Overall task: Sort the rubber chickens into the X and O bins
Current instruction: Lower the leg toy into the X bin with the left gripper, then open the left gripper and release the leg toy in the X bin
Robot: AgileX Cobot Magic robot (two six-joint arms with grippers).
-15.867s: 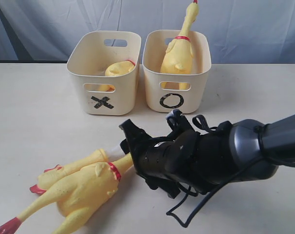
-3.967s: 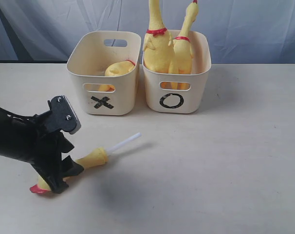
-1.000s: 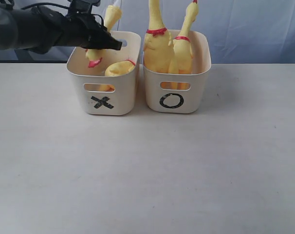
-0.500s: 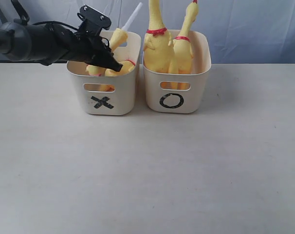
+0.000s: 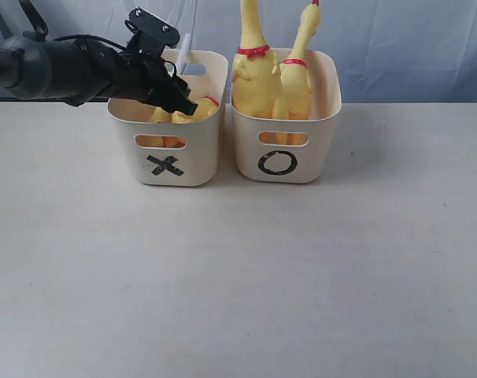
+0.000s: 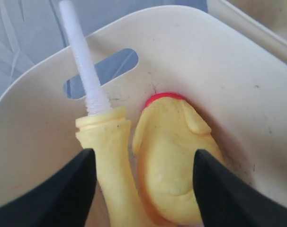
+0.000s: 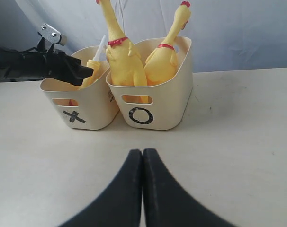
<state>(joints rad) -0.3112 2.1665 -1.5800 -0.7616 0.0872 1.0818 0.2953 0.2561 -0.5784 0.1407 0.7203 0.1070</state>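
Note:
The limb (image 6: 108,151) with its white tube (image 6: 82,61) lies inside the X bin (image 5: 195,157), beside the headless body (image 6: 174,156). My left gripper (image 6: 141,158) hangs open just over both, one finger on either outer side, gripping neither. In the exterior view the left gripper (image 5: 182,101) dips into the X bin's top, and the tube (image 5: 183,46) pokes up behind it. Two whole long-necked chickens (image 5: 254,75) (image 5: 296,83) stand in the O bin (image 5: 317,153). My right gripper (image 7: 143,153) is shut and empty, high over the table in front of the bins.
The X bin (image 7: 94,111) and O bin (image 7: 169,106) stand side by side at the table's back edge, before a pale blue curtain (image 5: 412,39). The left arm (image 5: 57,67) reaches in from the left, above the table.
The limb has dropped from the left gripper's hold down into the X bin, its tube swinging from a slant to nearly upright. The left jaws have come apart. The right gripper has risen and shut.

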